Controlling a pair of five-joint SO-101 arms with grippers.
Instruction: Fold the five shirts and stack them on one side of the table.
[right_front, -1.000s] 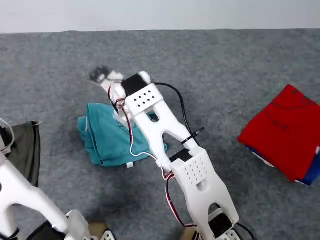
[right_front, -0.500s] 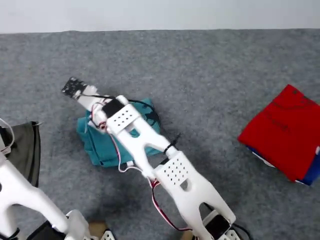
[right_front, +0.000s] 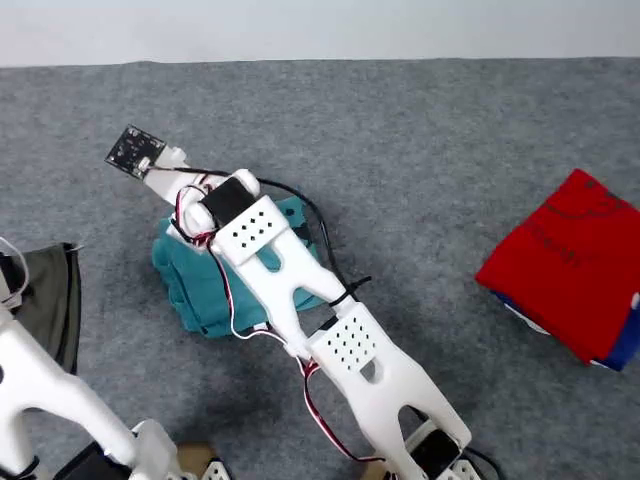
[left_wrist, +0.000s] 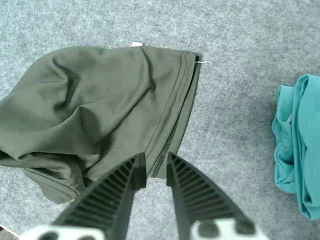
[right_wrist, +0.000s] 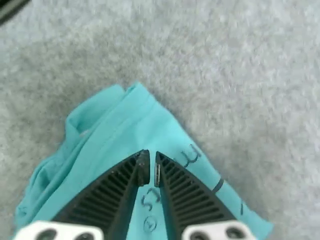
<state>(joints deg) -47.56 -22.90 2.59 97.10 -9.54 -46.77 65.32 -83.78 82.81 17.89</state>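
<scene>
A: Right arm pose?

B: White right arm (right_front: 330, 340) runs from the bottom centre of the high view up toward the upper left, stretched long and low. Its forward end lies over the folded teal cotton shirt (right_front: 190, 290), left of centre on the grey felt-topped desk (right_front: 420, 150).

A: Its tool?

B: The wrist camera shows the right tool (right_wrist: 149, 167) narrowed to a sliver of a gap, tips over the teal cloth near some dark pen marks. Can't tell whether any cloth is pinched. From the high view the arm covers those tips.

A: Left arm?

B: White left arm (right_front: 35, 385) stands at the lower left of the high view, beside the olive-green knit shirt (right_front: 45, 300) at the left edge. Left tool (left_wrist: 155, 167) hangs above that shirt's hemmed edge, jaws a narrow slot apart, holding nothing; olive cloth shows through the gap.

A: What does that wrist camera add?

B: The olive shirt as a whole, a rumpled heap. The high view cuts it off at the frame edge. The teal shirt sits nearby, apart from the olive one.

A: And the stack?

B: Far right of the high view: folded red shirt (right_front: 570, 260) on top, a blue shirt (right_front: 625, 352) edge showing under it. Well apart from both arms.
</scene>
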